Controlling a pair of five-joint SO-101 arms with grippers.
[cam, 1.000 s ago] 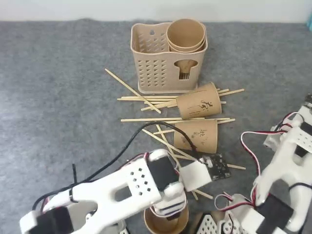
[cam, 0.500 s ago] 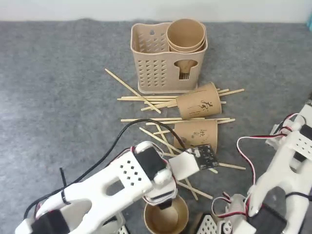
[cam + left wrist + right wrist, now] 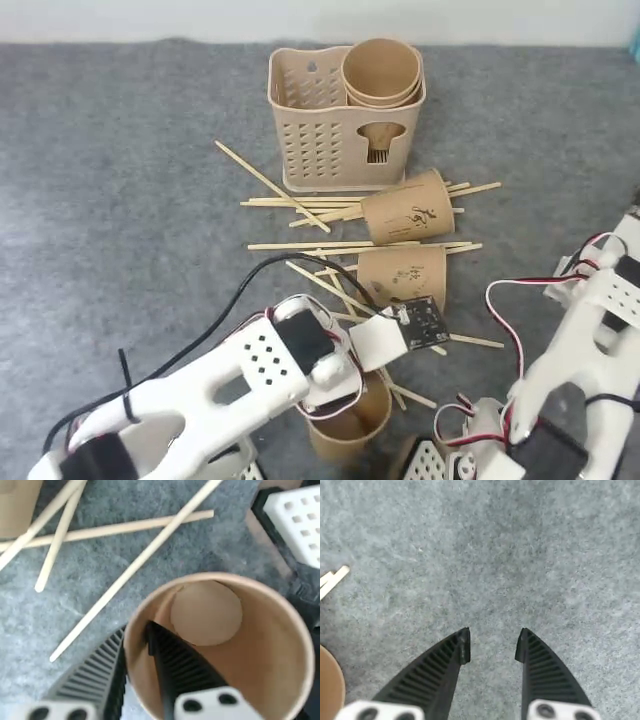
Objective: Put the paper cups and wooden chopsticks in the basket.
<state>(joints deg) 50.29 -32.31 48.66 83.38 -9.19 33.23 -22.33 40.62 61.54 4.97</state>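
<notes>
My left gripper (image 3: 135, 632) is shut on the rim of a brown paper cup (image 3: 210, 615), one finger inside and one outside. In the high view this cup (image 3: 350, 428) is tilted under the left arm near the front edge. Two more paper cups (image 3: 408, 208) (image 3: 405, 278) lie on their sides among scattered wooden chopsticks (image 3: 300, 203) in the middle. The beige basket (image 3: 325, 150) at the back holds stacked cups (image 3: 380, 70). Over bare grey carpet at the front right, my right gripper (image 3: 492, 647) is open with nothing between its fingers.
The right arm (image 3: 590, 360) with red and white wires stands at the front right. A small circuit board (image 3: 418, 322) juts from the left wrist over the chopsticks. Grey carpet lies open to the left and right of the basket.
The left arm has moved a little forward, then gone down and shut on the cup's rim. The right arm shifted its pose a little at first, then kept still.
</notes>
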